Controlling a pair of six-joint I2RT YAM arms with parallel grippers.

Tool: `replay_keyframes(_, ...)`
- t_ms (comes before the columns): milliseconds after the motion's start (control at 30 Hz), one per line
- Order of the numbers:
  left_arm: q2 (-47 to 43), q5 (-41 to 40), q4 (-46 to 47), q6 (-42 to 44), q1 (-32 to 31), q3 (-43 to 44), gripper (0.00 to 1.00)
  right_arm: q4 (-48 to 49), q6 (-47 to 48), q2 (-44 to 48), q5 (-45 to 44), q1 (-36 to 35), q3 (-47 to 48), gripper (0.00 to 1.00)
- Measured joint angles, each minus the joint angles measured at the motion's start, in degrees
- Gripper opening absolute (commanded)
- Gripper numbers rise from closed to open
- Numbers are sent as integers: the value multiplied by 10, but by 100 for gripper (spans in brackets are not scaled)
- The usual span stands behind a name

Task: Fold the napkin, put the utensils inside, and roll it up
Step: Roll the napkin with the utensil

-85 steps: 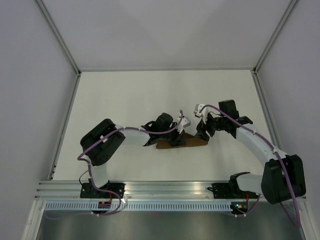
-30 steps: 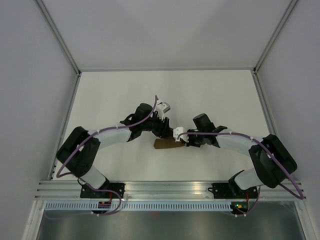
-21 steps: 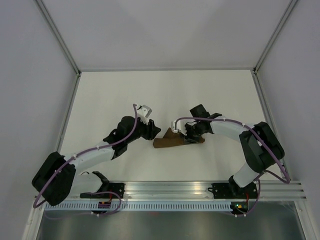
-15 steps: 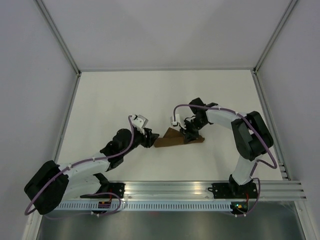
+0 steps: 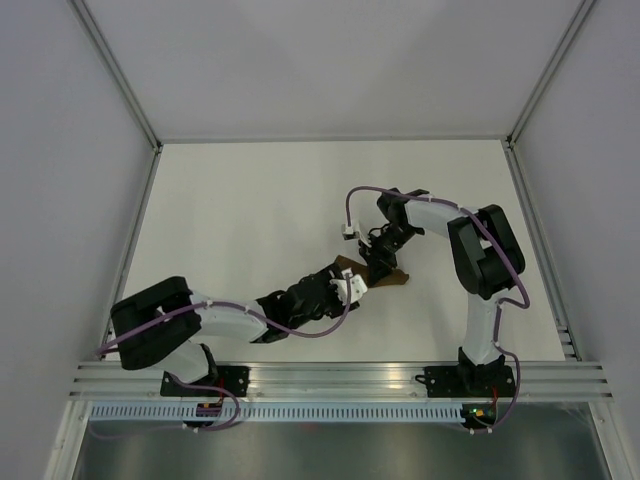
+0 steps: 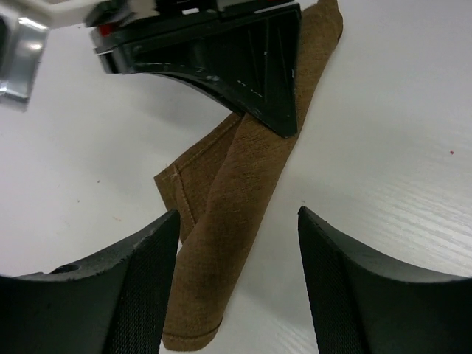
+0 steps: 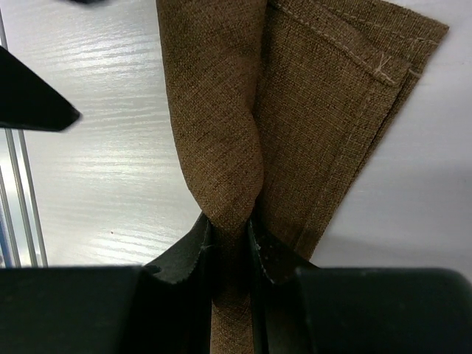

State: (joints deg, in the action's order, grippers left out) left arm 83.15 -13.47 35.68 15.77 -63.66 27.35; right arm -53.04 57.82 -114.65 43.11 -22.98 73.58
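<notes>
The napkin (image 5: 393, 278) is a brown cloth rolled into a narrow bundle on the white table, with a flat folded corner (image 7: 346, 96) spread beside the roll. My right gripper (image 7: 230, 228) is shut on the roll's middle, which is pinched between both fingers. My left gripper (image 6: 237, 214) is open and straddles one end of the roll, its pads apart from the cloth. In the top view the left gripper (image 5: 348, 285) comes from the near side and the right gripper (image 5: 378, 262) from the far side. The utensils are out of view.
The white table (image 5: 250, 200) is walled at the back and on both sides. An aluminium rail (image 5: 330, 378) with the arm bases runs along the near edge. The left arm lies low along the near left, and purple cables loop off both arms.
The left arm has swung from the napkin's left round to its near side and its jaws have opened wider over the roll. The right gripper has closed on the napkin.
</notes>
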Motion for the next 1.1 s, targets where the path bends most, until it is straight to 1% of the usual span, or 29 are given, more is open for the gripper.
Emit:
replay_keyframes(167, 82, -2, 13, 64, -8, 33, 71, -11, -2, -11, 6, 3, 10, 2)
replay_keyframes(300, 129, -3, 18, 95, -8, 58, 71, -17, -5, -16, 8, 4, 14, 2)
replay_keyframes(433, 158, -13, 39, 111, -8, 68, 70, -20, -6, -17, 13, 6, 14, 2)
replay_keyframes(533, 169, -16, 44, 114, -8, 73, 66, -23, -6, -20, 17, 7, 15, 3)
replay_keyframes(733, 184, -9, 25, 114, -8, 102, 56, -26, -8, -22, 19, 8, 15, 4)
replay_keyframes(767, 186, -5, 17, 114, -7, 107, 48, -26, -8, -22, 19, 8, 15, 4)
replay_keyframes(833, 191, 5, -3, 111, -7, 122, 42, -26, -9, -22, 19, 8, 15, 5)
replay_keyframes(867, 194, 8, -15, 111, -6, 129, 37, -26, -9, -22, 19, 8, 15, 6)
replay_keyframes(900, 196, 13, -25, 109, -5, 135, 33, -25, -10, -22, 19, 8, 15, 9)
replay_keyframes(933, 197, 18, -33, 106, -3, 138, 26, -25, -11, -22, 19, 8, 15, 11)
replay_keyframes(967, 197, 23, -41, 103, -1, 142, 22, -24, -11, -21, 19, 8, 14, 15)
replay_keyframes(1000, 197, 27, -47, 99, 0, 144, 19, -22, -11, -21, 18, 8, 13, 23)
replay_keyframes(1067, 195, 36, -61, 92, 4, 152, 13, -17, -13, -18, 17, 9, 10, 34)
replay_keyframes(1100, 195, 42, -67, 88, 6, 156, 11, -13, -16, -15, 15, 10, 6, 45)
